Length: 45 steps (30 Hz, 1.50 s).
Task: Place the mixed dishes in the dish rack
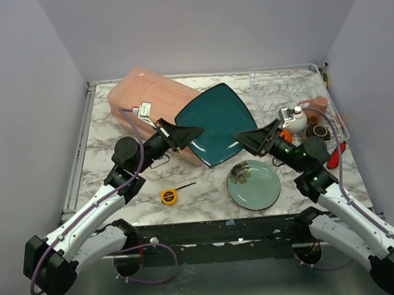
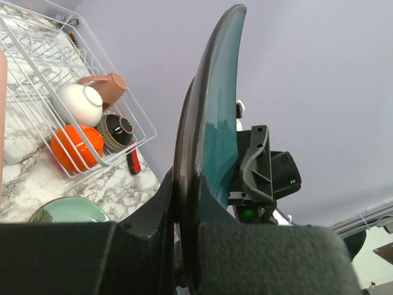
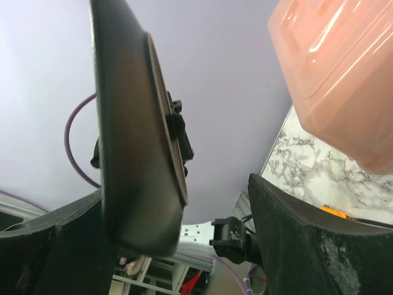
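The teal square plate (image 1: 215,120) is held on edge in the air over the table's middle. My left gripper (image 1: 193,131) is shut on its left corner; the left wrist view shows the plate (image 2: 215,123) clamped between both fingers (image 2: 147,246). My right gripper (image 1: 244,138) is open around the plate's right corner. In the right wrist view the plate's dark underside (image 3: 132,141) lies against one finger (image 3: 55,258), with a wide gap to the other. The wire dish rack (image 1: 293,89) at back right holds a white bowl (image 2: 80,103), orange bowl (image 2: 75,147), dark bowl (image 2: 116,132) and pinkish mug (image 2: 107,86). The round pale-green plate (image 1: 254,184) lies flat near the front.
The big pink tub (image 1: 151,100) lies at back left, just behind the teal plate. A yellow tape measure (image 1: 169,196) sits near the front edge. A red-handled tool (image 1: 336,155) lies right of the rack's front corner.
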{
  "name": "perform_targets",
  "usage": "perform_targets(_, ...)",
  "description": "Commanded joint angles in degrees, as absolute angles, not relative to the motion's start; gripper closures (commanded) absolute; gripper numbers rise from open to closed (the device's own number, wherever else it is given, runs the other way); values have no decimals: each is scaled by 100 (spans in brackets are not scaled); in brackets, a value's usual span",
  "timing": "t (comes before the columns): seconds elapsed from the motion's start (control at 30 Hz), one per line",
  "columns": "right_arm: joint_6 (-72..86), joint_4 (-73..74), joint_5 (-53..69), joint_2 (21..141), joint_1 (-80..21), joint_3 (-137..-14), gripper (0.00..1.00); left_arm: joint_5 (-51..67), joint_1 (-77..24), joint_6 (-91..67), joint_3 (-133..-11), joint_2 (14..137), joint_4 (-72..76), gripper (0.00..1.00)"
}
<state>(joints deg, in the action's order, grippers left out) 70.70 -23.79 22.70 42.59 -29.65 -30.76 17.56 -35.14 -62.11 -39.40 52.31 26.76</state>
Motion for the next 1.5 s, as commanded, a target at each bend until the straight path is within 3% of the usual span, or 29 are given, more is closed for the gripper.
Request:
perform_targets(0.0, 6987, -2380, 1938, 4616, -3064, -3530, 24, 1243, -3709, -6245, -4171, 5199, 3705, 100)
perform_targets(0.23, 6776, -2352, 1764, 4859, -3085, -3771, 63, 1114, -4039, -6158, -4313, 5578, 3859, 100)
perform_targets(0.33, 6617, -2273, 1700, 4907, -3082, -3850, 98, 1172, -4094, -6212, -4337, 5711, 3901, 100)
perform_targets(0.5, 6875, -2267, 1392, 4792, -3076, -3856, 100, 998, -4095, -6059, -4393, 5577, 3446, 97)
perform_targets(0.67, 7162, -2305, 1343, 4898, -3066, -3886, 100, 603, -4090, -5808, -4390, 5205, 2534, 37)
perform_targets(0.8, 7441, -2505, 1511, 5079, -2882, -3931, 100, 399, -4022, -5472, -4700, 4951, 1273, 8)
perform_targets(0.97, 7828, -2794, 2014, 5364, -2296, -3977, 100, 105, -3757, -5086, -4963, 4587, 19, 1)
perform_targets(1.2, 7935, -2896, 2970, 5700, -704, -4086, 100, -395, -3603, -3574, -5577, 4237, -1265, 2)
perform_targets(1.47, 5899, -1113, 2978, 6398, 638, -5224, 100, -331, -3603, -1625, -6457, 4515, -1561, 2)
